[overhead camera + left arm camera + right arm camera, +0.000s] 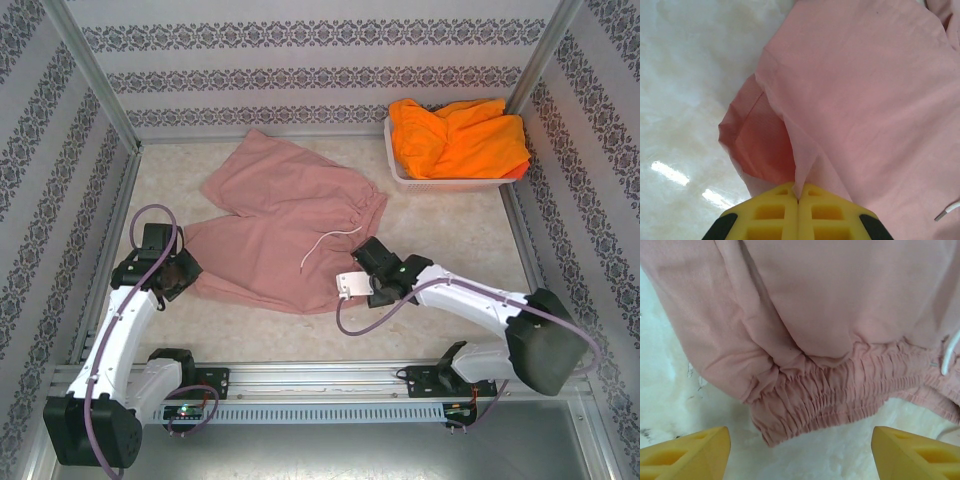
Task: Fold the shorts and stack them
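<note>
The dusty pink shorts [285, 225] lie spread across the middle of the table, with a white drawstring [322, 245] on top. My left gripper [184, 270] sits at their near left hem. Its yellow fingers [775, 212] are shut on a raised fold of the pink cloth [860, 100]. My right gripper [362, 258] is at the near right end of the shorts. It stands open in the right wrist view [800, 455], just short of the gathered elastic waistband [840, 390], with bare table between the fingertips. Bright orange shorts [455, 140] are heaped in the basket.
A white lattice basket [400, 176] stands at the back right against the patterned wall. Metal frame rails run along the left side [105, 250] and the near edge [320, 370]. A small white bracket is mounted on the right gripper.
</note>
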You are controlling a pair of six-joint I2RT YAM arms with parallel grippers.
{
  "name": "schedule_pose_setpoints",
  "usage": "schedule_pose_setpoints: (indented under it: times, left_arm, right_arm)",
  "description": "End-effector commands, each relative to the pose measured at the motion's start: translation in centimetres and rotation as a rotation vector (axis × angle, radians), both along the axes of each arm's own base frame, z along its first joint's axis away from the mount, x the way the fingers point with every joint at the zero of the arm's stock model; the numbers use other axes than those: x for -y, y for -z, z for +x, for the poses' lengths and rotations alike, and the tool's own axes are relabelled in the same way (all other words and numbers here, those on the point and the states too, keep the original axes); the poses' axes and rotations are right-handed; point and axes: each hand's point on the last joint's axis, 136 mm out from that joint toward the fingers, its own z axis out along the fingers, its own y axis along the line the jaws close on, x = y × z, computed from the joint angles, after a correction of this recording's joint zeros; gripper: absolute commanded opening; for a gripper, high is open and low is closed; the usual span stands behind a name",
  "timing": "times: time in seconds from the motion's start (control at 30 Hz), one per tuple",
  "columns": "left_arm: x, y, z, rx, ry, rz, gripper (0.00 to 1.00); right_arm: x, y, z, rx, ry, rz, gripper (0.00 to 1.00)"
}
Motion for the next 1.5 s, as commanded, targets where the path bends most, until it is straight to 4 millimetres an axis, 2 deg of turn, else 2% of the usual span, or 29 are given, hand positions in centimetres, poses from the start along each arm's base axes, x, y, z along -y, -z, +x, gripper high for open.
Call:
schedule_pose_setpoints:
  times: [0.0,0.13,0.47,0.53,0.67,0.87,1.07,1.13,1.23,1.33,1.4,1.47]
  left_arm:
    - [0.2,0.3,0.5,0.021,0.021,0.004,0.0]
    - [0.4,0.7,0.6,0.024,0.019,-0.015,0.0]
    - [0.3,0.8,0.7,0.024,0.023,-0.005,0.0]
    - [0.3,0.8,0.7,0.021,0.025,-0.003,0.0]
    - [0.2,0.7,0.6,0.02,0.029,0.006,0.0]
    - [0.1,0.9,0.5,0.017,0.027,0.007,0.0]
    - [0.1,1.1,0.5,0.019,0.027,0.001,0.0]
    - [0.0,1.1,0.6,0.018,0.027,0.007,0.0]
    - [-0.2,0.7,0.7,0.025,0.025,0.019,0.0]
    - [-0.7,-0.7,1.0,0.051,0.021,0.043,0.0]
    - [-1.3,-2.5,1.2,0.085,0.02,0.073,0.0]
    - [-2.0,-4.6,1.3,0.12,0.013,0.108,0.0]
  right_arm:
    - [-0.7,0.6,0.7,0.033,-0.061,-0.029,0.75]
    - [-0.5,2.0,0.8,0.015,-0.072,-0.07,0.76]
    - [0.2,4.4,-0.1,-0.048,-0.074,-0.115,0.63]
    - [0.4,4.7,-0.3,-0.065,-0.068,-0.127,0.63]
    - [1.6,5.2,-0.7,-0.081,-0.076,-0.175,0.7]
    - [2.2,5.4,-0.4,-0.091,-0.055,-0.182,0.68]
    - [1.8,6.1,-0.9,-0.13,-0.048,-0.167,0.52]
    - [1.7,6.2,-1.0,-0.138,-0.047,-0.159,0.45]
    - [1.5,6.1,-0.9,-0.136,-0.039,-0.147,0.26]
    - [0.9,5.2,-0.5,-0.119,-0.024,-0.117,0.11]
    - [0.2,3.9,-0.1,-0.101,-0.002,-0.068,0.0]
    - [-0.9,2.0,0.1,-0.085,0.015,0.001,0.0]
